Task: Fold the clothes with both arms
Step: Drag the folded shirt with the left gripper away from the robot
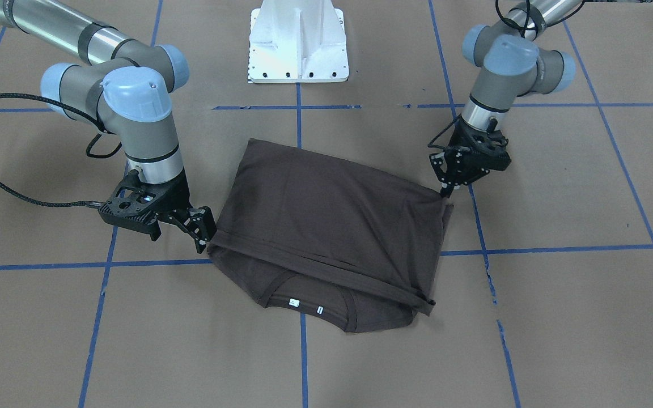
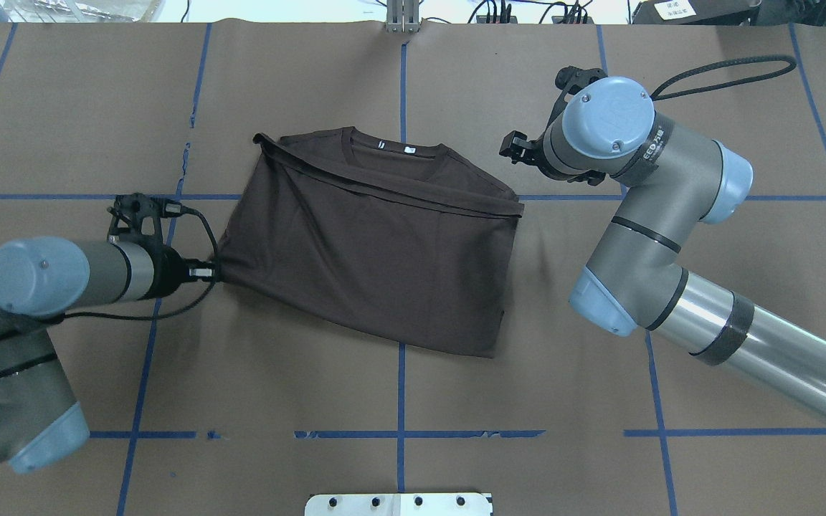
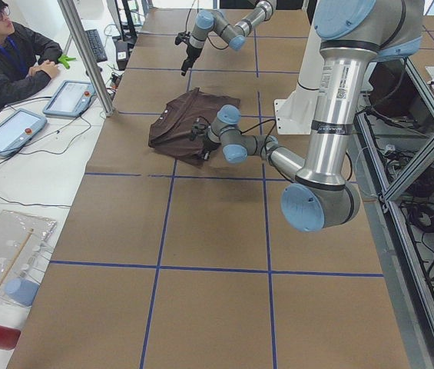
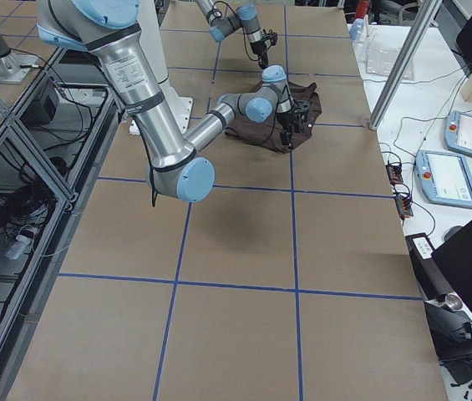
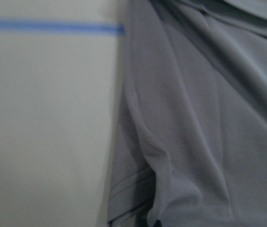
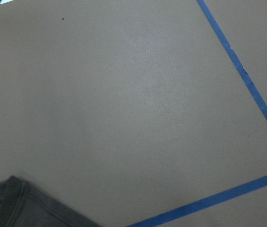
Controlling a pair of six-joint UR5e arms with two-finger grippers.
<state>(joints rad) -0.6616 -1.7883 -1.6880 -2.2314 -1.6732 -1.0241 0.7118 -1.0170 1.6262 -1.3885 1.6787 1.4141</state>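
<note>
On table (image 1: 559,317), 1 T-shirt (image 1: 326,215); L pincer (image 1: 446,191) tight on it, R pincer (image 1: 206,238) agape.

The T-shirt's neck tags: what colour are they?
White neck tags on the dark brown T-shirt; clearest in the exterior front-facing view.

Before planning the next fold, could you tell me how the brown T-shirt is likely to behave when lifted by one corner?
Probably floppy: the T-shirt lies in soft creases and draws to a point at the left end effector. Likely light, being thin cloth. Its folded layers may slide apart.
</note>
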